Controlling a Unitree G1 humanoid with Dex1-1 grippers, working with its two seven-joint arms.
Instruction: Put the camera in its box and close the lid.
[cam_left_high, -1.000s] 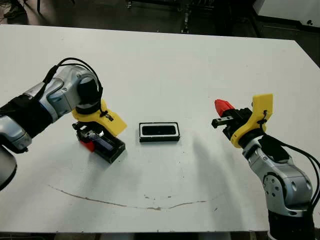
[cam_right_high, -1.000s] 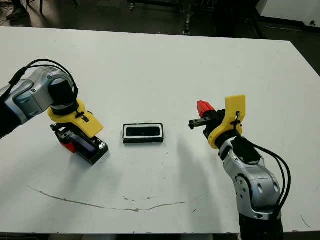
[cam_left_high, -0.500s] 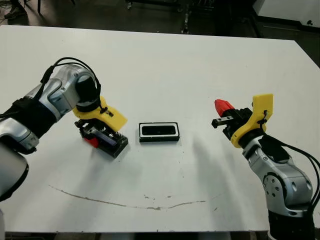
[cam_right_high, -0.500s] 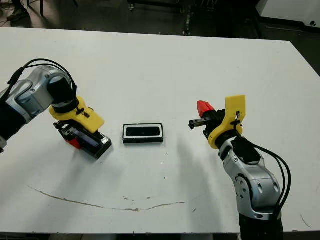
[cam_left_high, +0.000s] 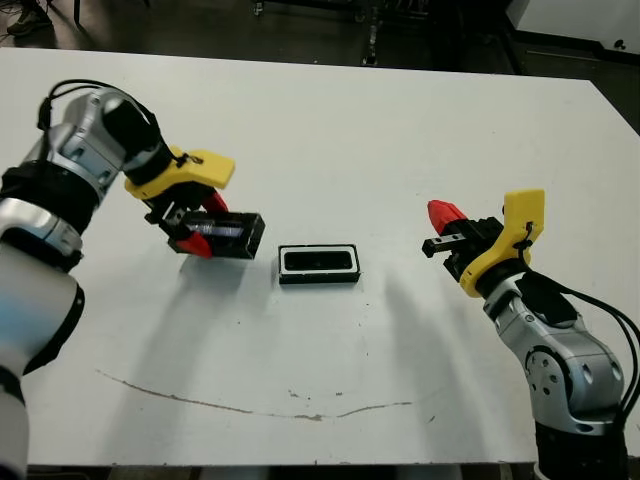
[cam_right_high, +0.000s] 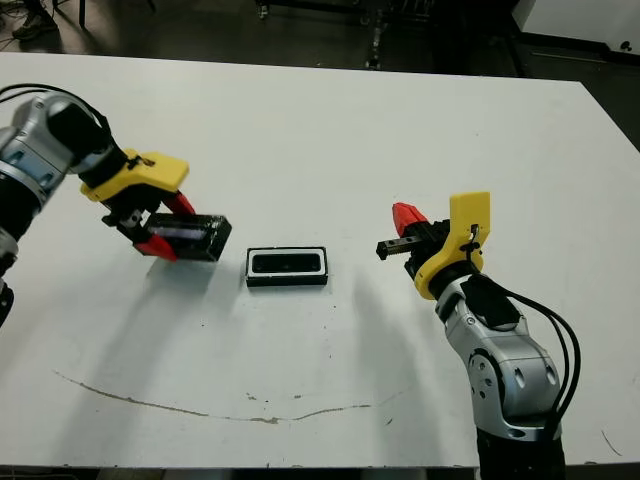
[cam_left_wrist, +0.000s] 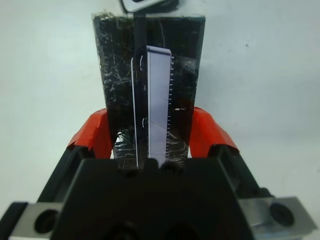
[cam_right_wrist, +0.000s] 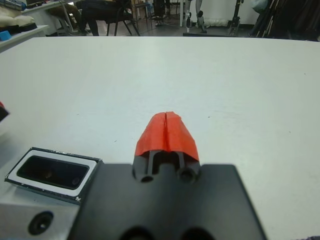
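My left gripper (cam_left_high: 207, 226) is shut on the lid (cam_left_high: 228, 232), a flat black cover with a crinkly glossy top. It holds the lid above the table, just left of the box. In the left wrist view both red fingers (cam_left_wrist: 92, 132) press on the lid (cam_left_wrist: 150, 75) from either side. The box (cam_left_high: 352, 264) is a small black tray with a white lining, lying at the table's middle. A dark slab, the camera (cam_left_high: 318, 262), lies inside it. My right gripper (cam_left_high: 446, 213) hovers right of the box, shut and empty.
A thin brown curved line (cam_left_high: 250, 408) marks the white table near its front edge. Beyond the far edge lies a dark floor with chair legs and stands (cam_right_wrist: 115, 15). The right wrist view shows the box (cam_right_wrist: 55, 156) low beside the gripper body.
My left gripper has lifted the lid off the table, carried it back and a little toward the box, and turned it. The right arm and the box stay put.
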